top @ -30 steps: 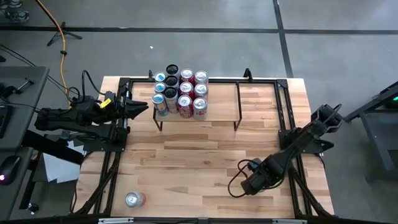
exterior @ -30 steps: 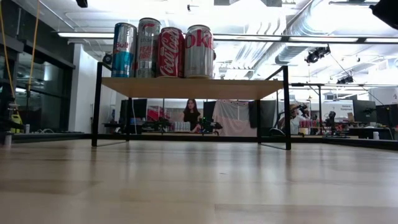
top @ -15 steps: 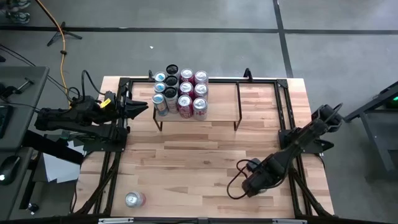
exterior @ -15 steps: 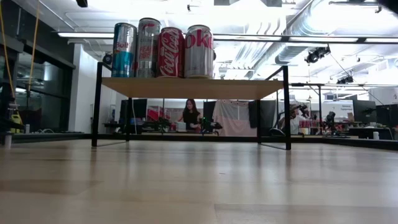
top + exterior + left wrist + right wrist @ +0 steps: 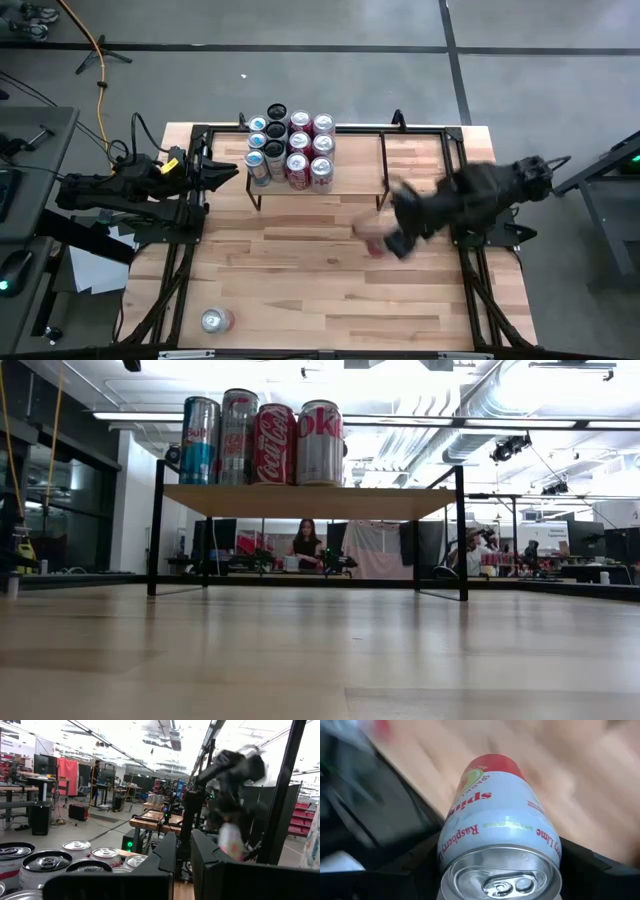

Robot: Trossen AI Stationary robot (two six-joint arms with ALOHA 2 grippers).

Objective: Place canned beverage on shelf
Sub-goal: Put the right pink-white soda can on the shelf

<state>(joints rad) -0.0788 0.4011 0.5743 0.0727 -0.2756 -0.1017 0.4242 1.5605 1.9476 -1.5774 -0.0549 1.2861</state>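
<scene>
Just off the shelf's (image 5: 352, 170) bare end, the right gripper (image 5: 385, 240) is clamped on a raspberry-lime can (image 5: 502, 827); set it upright on open plank beside the standing cans (image 5: 292, 150), without bumping them.

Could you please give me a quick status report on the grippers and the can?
Right gripper shut on Spindrift can, above the table before the shelf. Left gripper idle beside shelf's can cluster. Shelf's right half free.
</scene>
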